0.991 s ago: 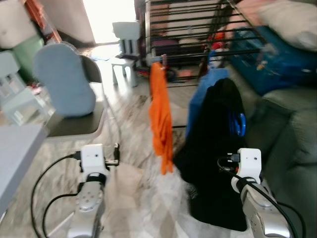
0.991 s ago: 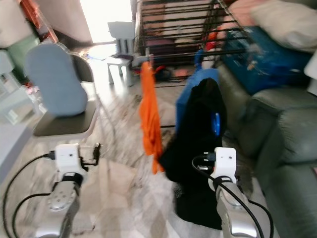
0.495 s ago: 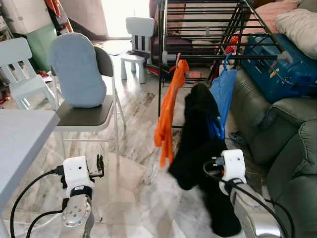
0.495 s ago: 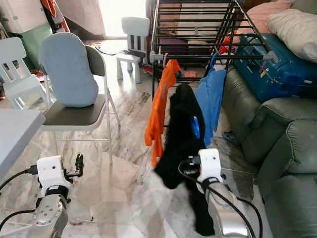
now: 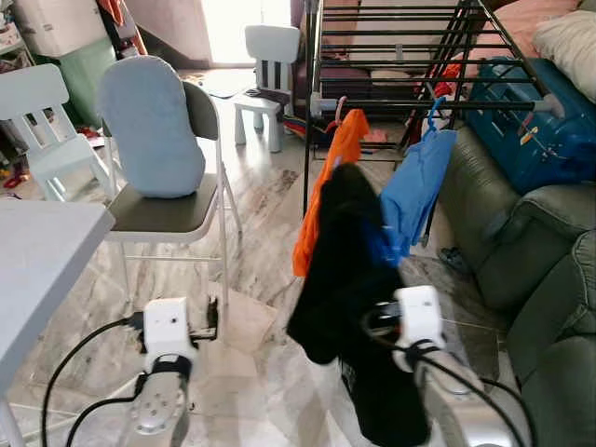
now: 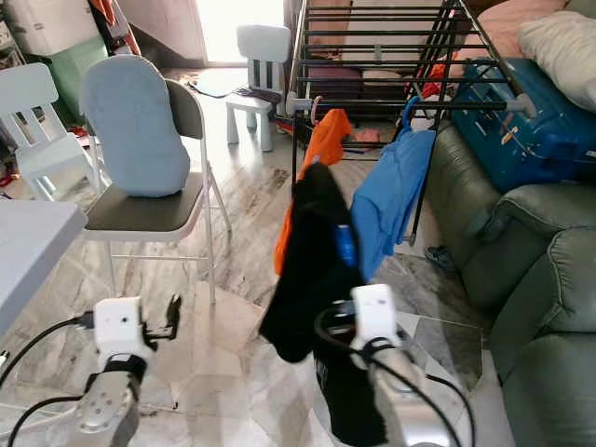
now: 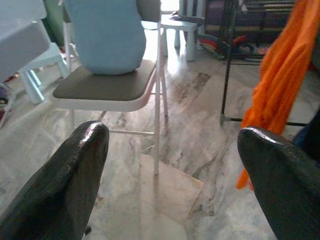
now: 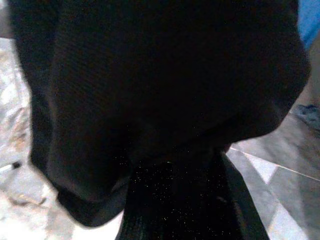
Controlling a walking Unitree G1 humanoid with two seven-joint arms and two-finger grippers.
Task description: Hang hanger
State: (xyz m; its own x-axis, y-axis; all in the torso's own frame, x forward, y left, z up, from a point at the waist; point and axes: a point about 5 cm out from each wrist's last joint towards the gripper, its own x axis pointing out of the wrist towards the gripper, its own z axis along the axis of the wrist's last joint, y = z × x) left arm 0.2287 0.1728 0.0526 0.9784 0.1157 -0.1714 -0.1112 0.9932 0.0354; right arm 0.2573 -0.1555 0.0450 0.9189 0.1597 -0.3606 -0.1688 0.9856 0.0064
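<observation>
Your right gripper is raised in front of the robot and buried in a black garment; its fingers are hidden by the dark cloth, so you cannot tell from either the head views or the right wrist view whether they are spread or closed, or what they grip. The black garment hangs from well above the gripper down toward the marble floor, and a patch of blue hanger shows through near its upper part. Just behind it, an orange garment and a blue garment hang side by side from the front bar of a black drying rack; the black garment overlaps both in the head views, and contact cannot be judged.

Your left gripper is held low at the robot's left, its two black fingers spread wide with nothing between them. It points toward a folding chair that carries a pale blue cushion leaning against its backrest.

A grey table edge lies at the robot's left, a green sofa at its right, with a blue suitcase beyond the sofa. Two small white chairs stand farther back
</observation>
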